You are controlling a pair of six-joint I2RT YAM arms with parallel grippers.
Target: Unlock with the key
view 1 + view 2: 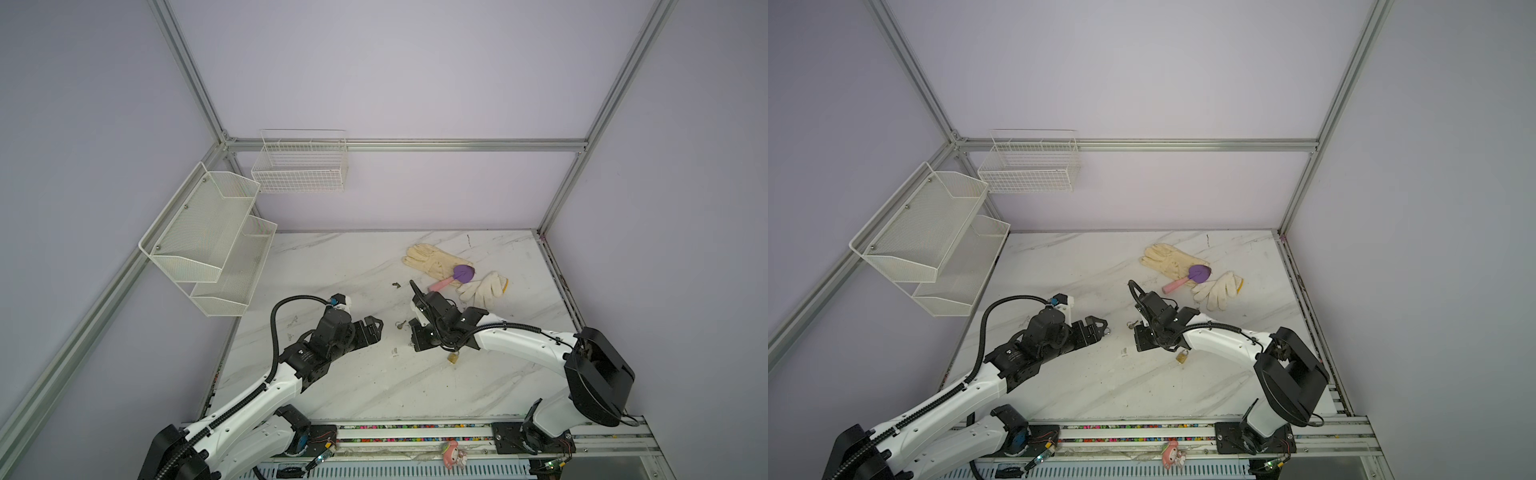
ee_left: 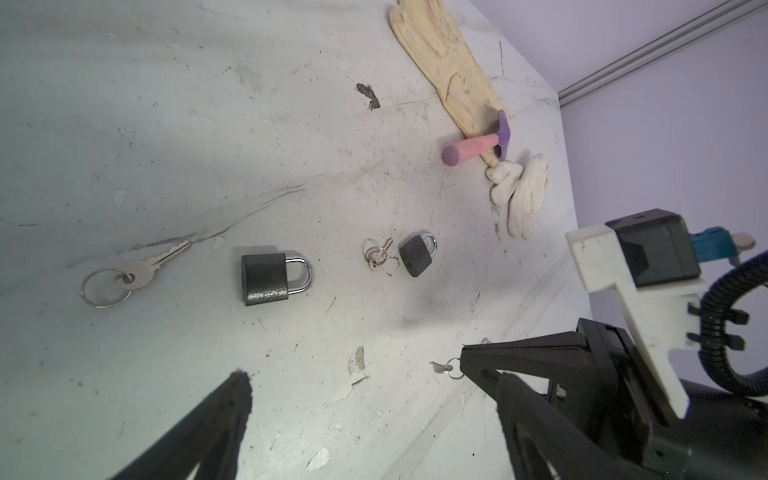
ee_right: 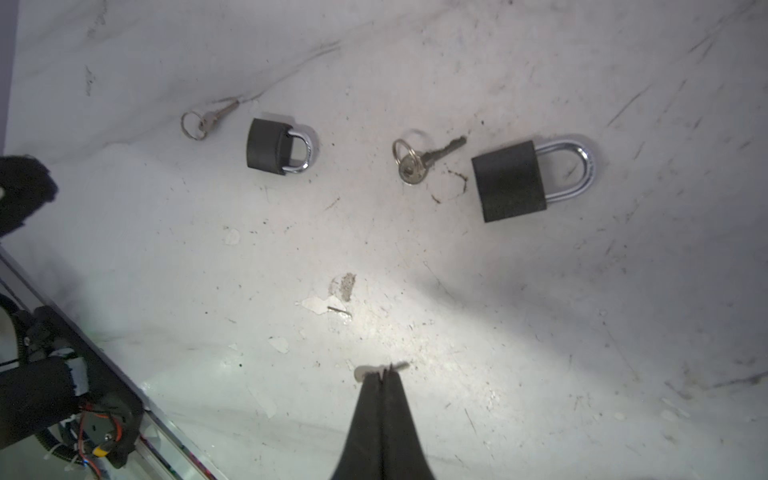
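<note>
**Key in hand, no lock engaged yet.** The right gripper (image 3: 384,379) is closed on the small silver key on a split ring (image 3: 365,371), pinched at the very tips of its black fingers. This key is the reference for all places below. It is clear of the white marble-patterned tabletop (image 1: 374,395).

- **Left gripper:** the left gripper (image 1: 376,329) faces the key, near it but apart, with its jaws wide and empty.
- **Brass lock:** the small brass padlock (image 1: 453,357) lies near the key on the robot's side, partly under the right forearm.
- **Dark locks:** in the right wrist view two dark grey padlocks with chrome shackles lie flat ahead of the key.
  - The nearer dark padlock (image 3: 509,183) has a spare ringed key (image 3: 415,162) just beside it.
  - The farther dark padlock (image 3: 270,145) has a second spare key (image 3: 203,120) just beside it.
  - Both dark shackles look seated.

**Likely hazards**
- *Wrong lock.* Three padlocks are in reach, and nothing shows which one the held key fits.
- *Key slipping.* The key is held by a fingertip pinch on thin metal, so it may pivot or slip when pressed against a keyway.
- *Lock sliding.* A padlock lying loose would probably slide away from the push unless the left gripper first clamps its body.
- *Arm sweep.* The right forearm, being so close, could sweep the brass padlock aside.
</note>
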